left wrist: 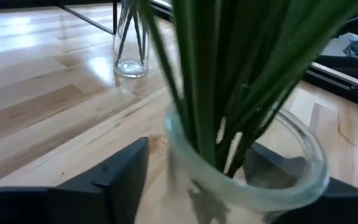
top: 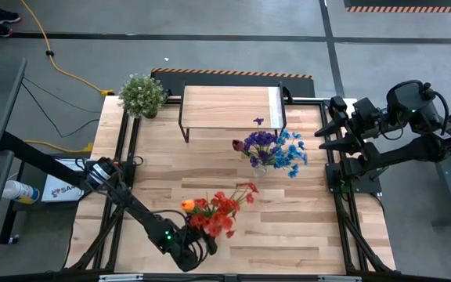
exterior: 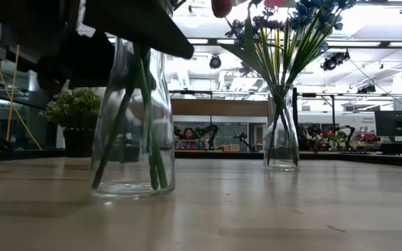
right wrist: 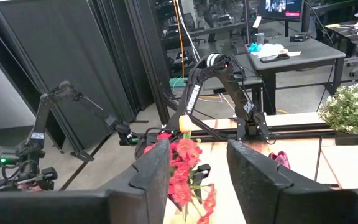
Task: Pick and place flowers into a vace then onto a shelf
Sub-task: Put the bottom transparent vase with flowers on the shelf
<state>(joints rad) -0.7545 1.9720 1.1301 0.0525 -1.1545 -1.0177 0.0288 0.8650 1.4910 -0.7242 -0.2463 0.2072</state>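
While your left gripper straddles the near vase, with a dark finger on each side of the glass and the jaws not visibly pressing on it, treat this as the moment to square up before you grip. That vase stands on the table at the front edge, holding the red and orange flowers, whose green stems fan out of the mouth right in front of the wrist camera. Centre the glass between the fingers so both pads meet it together; a one-sided touch would likely shove or tip a tall, narrow vessel like this. Clamp on the glass body, below the rim, and keep the stems out of the pinch. Lift straight up before travelling, since the blooms make it top-heavy, I judge. Your destination, the shelf, sits at the far side of the table, and the second vase with the blue and purple flowers stands just in front of its right end, so plan a path well clear of it. Your right gripper waits high over the table's right edge, fingers apart and holding nothing.
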